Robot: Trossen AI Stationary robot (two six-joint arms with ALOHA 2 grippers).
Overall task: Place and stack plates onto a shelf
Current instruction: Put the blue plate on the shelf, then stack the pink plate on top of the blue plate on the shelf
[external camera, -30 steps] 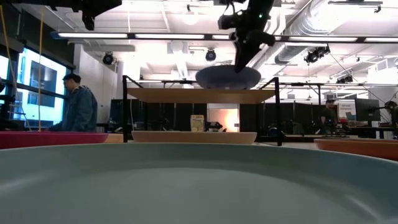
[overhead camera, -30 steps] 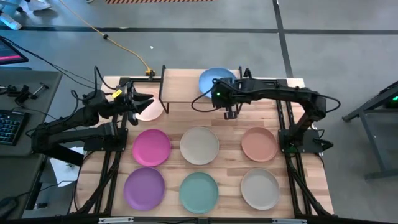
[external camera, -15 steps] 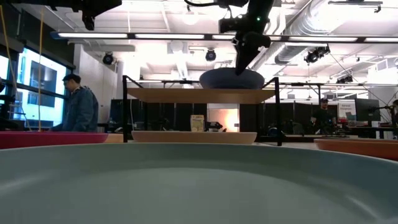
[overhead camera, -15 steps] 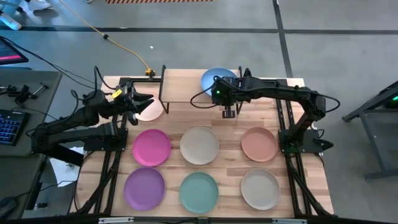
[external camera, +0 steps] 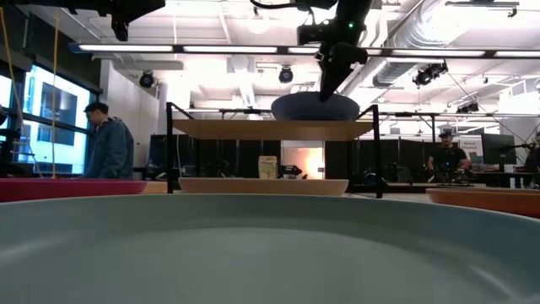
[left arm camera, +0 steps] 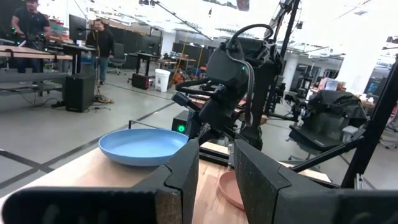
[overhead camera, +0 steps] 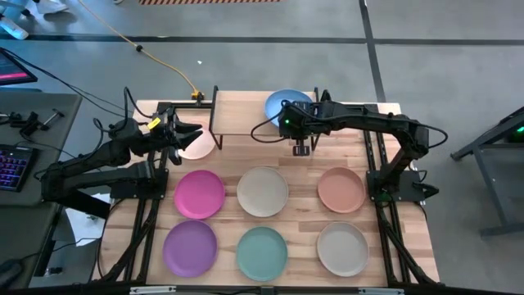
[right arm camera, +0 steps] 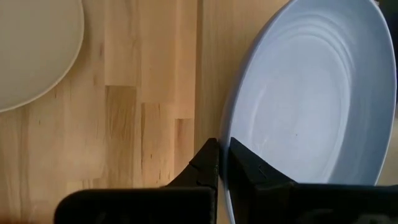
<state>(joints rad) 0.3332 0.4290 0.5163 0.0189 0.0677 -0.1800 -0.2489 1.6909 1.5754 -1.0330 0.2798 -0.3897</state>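
The table [overhead camera: 385, 246] is pale wood in planks, with a light grain. The shelf [overhead camera: 237, 121] is the same light wood on thin black legs. On it lies a blue plate [overhead camera: 280, 102], soft sky-blue and plain. A pale pink plate [overhead camera: 199, 147] lies by the shelf. Below come a magenta plate [overhead camera: 199, 193], a cream plate [overhead camera: 263, 191] and a salmon plate [overhead camera: 341, 188]; then a purple plate [overhead camera: 190, 248], a teal plate [overhead camera: 262, 251] and a beige plate [overhead camera: 342, 248]. Both arms are dark, their fingers [right arm camera: 208, 163] black. The floor [overhead camera: 442, 57] is grey, crossed by a yellow cable [overhead camera: 164, 61].
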